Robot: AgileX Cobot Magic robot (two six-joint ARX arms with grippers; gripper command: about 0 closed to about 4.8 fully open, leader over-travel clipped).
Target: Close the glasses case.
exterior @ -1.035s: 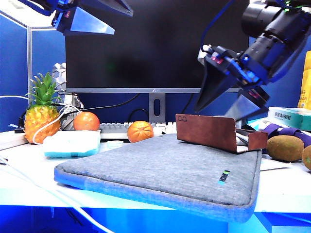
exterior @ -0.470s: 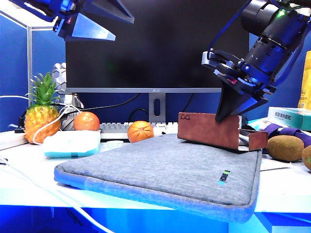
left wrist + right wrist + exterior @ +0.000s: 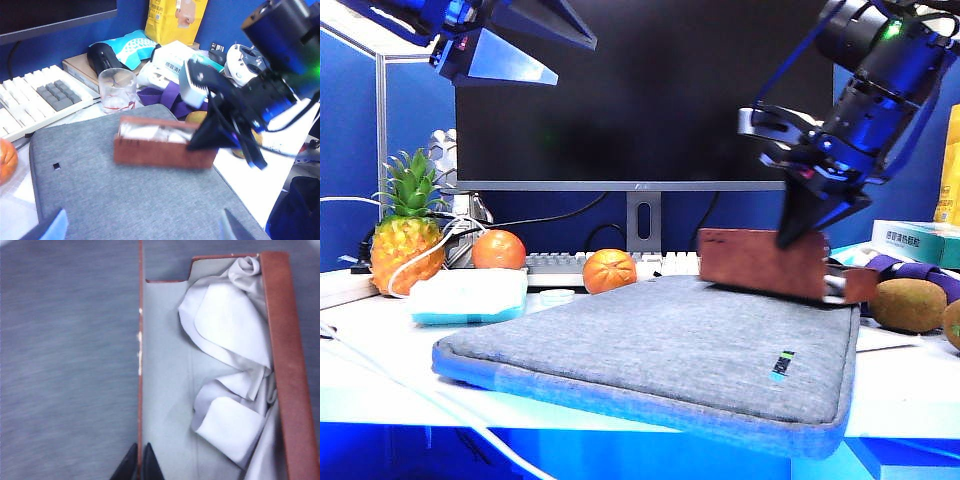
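right gripper [image 3: 139,462]: you pinched the glasses case [image 3: 765,262] flap edge, fingers fully closed.
left gripper [image 3: 510,45]: idle at 10 o'clock, open.
change: flap gripped, fold-down next.

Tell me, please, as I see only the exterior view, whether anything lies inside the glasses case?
Observer: Yes, a crumpled white cloth lies on the pale lining of the glasses case.
Operator: Does the right gripper hold the flap?
Observer: The right gripper is shut on the raised flap's thin edge.
Operator: Is anything hidden behind the case?
Observer: Seen from the open left gripper, raised over the grey laptop sleeve, a clear cup stands beyond the case.
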